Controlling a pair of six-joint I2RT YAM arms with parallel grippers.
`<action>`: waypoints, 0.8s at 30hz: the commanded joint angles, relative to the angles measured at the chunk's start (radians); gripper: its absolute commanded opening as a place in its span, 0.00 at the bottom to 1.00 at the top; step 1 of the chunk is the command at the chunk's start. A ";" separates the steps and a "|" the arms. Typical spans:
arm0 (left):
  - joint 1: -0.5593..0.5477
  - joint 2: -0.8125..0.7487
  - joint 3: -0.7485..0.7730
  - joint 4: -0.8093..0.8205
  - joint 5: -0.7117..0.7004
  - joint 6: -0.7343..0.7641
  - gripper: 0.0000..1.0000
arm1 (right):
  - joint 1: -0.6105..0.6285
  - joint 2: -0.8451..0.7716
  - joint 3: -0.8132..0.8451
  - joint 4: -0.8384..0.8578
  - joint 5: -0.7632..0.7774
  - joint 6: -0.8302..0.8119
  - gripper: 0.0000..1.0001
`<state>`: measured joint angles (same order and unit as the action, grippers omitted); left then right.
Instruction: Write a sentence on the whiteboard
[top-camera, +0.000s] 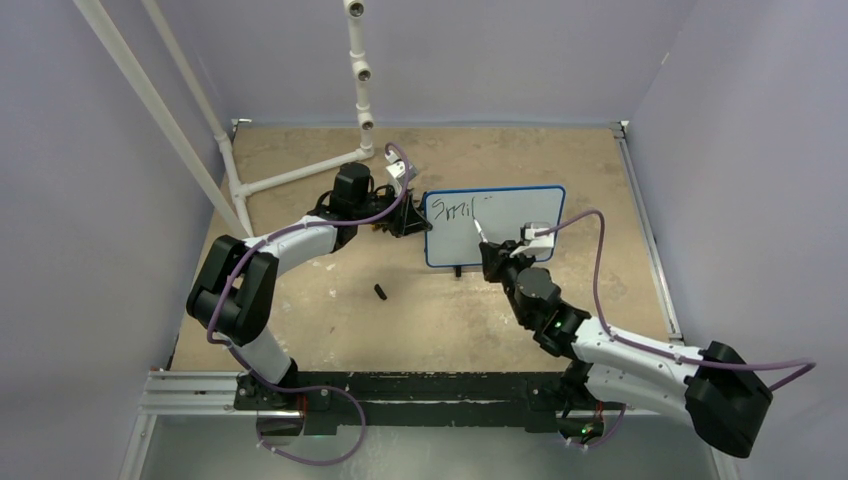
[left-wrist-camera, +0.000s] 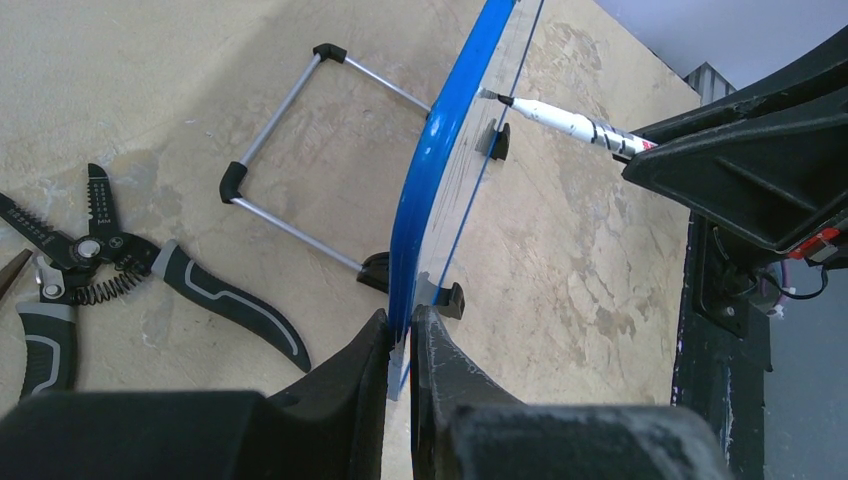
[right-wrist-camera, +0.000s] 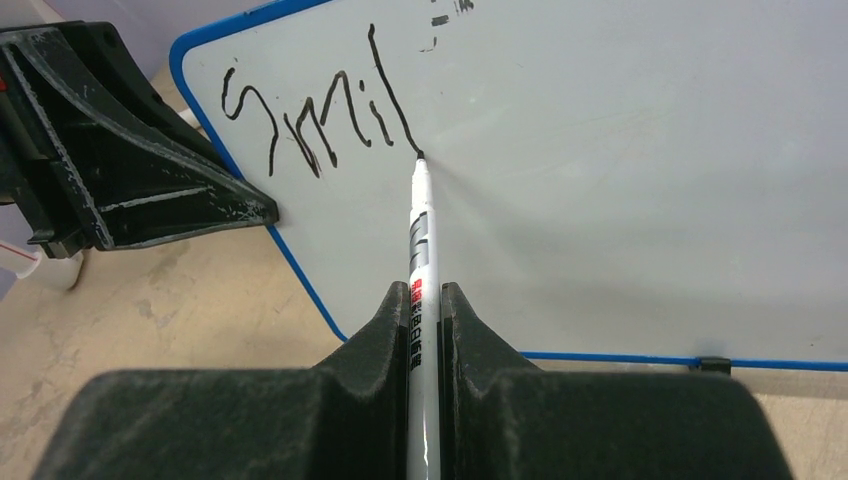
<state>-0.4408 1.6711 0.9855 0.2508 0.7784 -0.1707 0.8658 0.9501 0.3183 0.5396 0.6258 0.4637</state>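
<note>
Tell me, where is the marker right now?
In the right wrist view, the marker is pinched in the right gripper, low and center, its tip touching the whiteboard at the foot of the "l" in the half-written sentence.

Whiteboard (top-camera: 500, 205): small, rectangular, white surface, thin blue round-cornered frame. It stands upright on small black feet mid-table, face toward the near edge. Sentence (right-wrist-camera: 320, 125): unfinished, thin black handwritten letters "Smil" at upper left.
</note>
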 joint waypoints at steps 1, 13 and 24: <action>-0.006 -0.022 0.030 0.006 0.004 0.019 0.00 | 0.006 -0.054 -0.017 0.003 -0.005 -0.010 0.00; -0.006 -0.019 0.030 0.004 0.002 0.022 0.00 | 0.006 -0.045 0.018 0.058 0.017 -0.087 0.00; -0.006 -0.014 0.030 0.003 0.002 0.023 0.00 | 0.006 -0.019 0.028 0.103 0.041 -0.118 0.00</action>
<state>-0.4408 1.6711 0.9855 0.2489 0.7815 -0.1642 0.8658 0.9237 0.3061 0.5842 0.6376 0.3740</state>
